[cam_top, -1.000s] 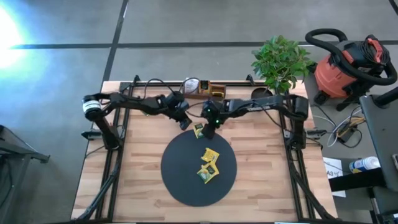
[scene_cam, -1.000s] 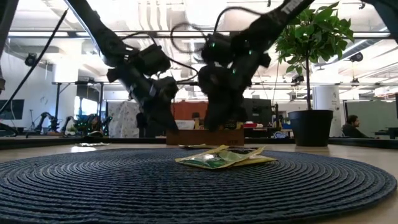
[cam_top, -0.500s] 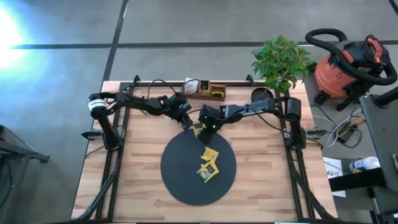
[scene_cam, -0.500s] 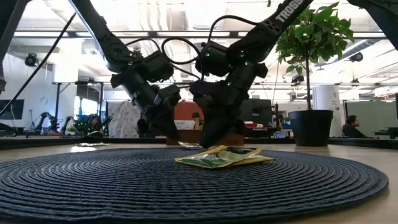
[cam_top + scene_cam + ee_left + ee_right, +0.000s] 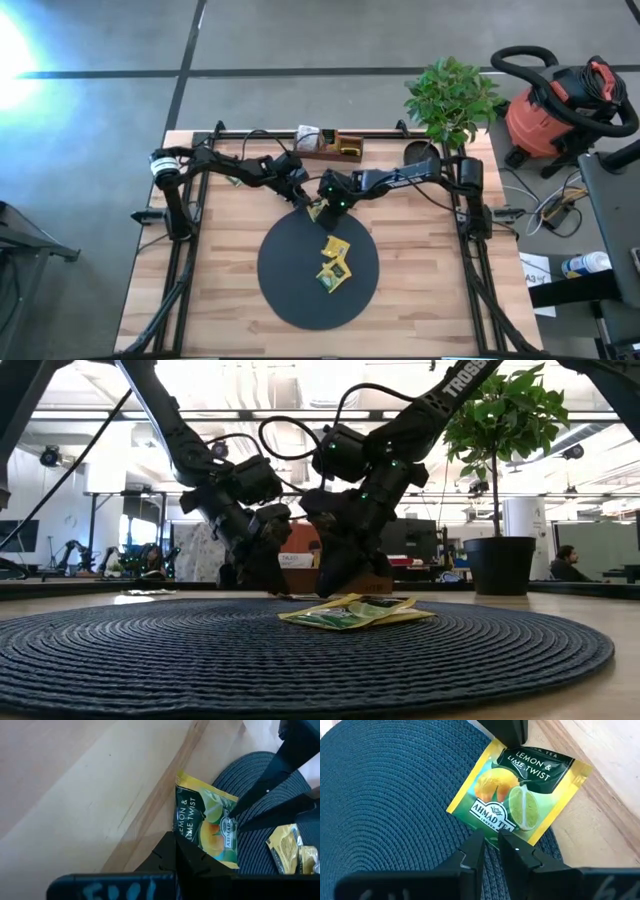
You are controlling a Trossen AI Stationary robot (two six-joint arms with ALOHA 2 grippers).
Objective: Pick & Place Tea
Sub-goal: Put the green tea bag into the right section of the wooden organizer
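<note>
- The right gripper (image 5: 490,851), just above centre in the high view, has its fingers clamped on one edge of a yellow-green lemon-and-lime tea packet (image 5: 520,800).
- That packet lies half on the far rim of the black mat (image 5: 385,805), half on the wooden table (image 5: 75,785).
- The left gripper (image 5: 176,851), fingers pressed together, touches the packet's opposite edge.
- More tea packets (image 5: 335,265) lie piled near the mat's centre.
</note>
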